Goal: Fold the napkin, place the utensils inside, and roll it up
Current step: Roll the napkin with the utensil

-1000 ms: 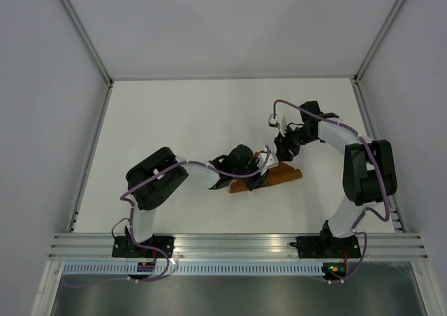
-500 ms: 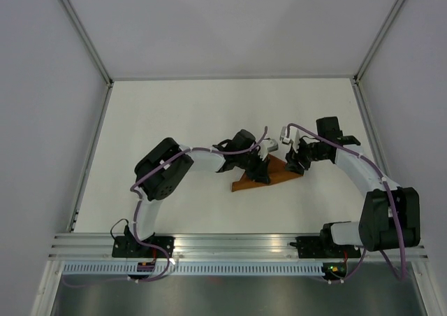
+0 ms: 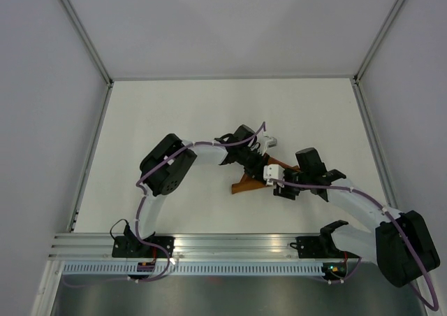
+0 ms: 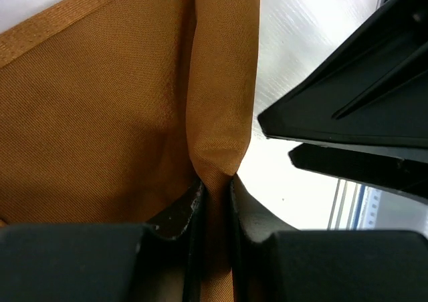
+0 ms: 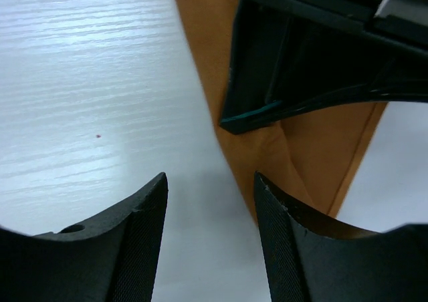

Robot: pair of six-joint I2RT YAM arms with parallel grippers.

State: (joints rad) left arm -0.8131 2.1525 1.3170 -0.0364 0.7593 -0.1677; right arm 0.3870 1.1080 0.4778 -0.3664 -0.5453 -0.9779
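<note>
Napkin [image 4: 100, 115]: rust-orange, plain, fine woven texture, no print.
Bench [image 3: 174, 113]: white, faint streaked grain.
Jaws, both arms: matt black.
Arm links [image 3: 356, 203]: white, with black joints.
Cables [image 3: 209, 145]: purple.
Walls [image 3: 42, 120]: pale grey, unpatterned.

The left arm [image 3: 204, 153] and the right arm [image 3: 357, 203] are built alike, with glossy white link shells between bulky matte-black joint housings. A thin purple cable [image 3: 142, 203] runs along each arm from its black base plate [image 3: 143, 247]. The right gripper [image 5: 210, 188] has broad black fingers [image 5: 140, 238] with finely ribbed inner faces. The left gripper [image 4: 217, 182] has plain black fingertips [image 4: 254, 215] with rounded edges.
</note>
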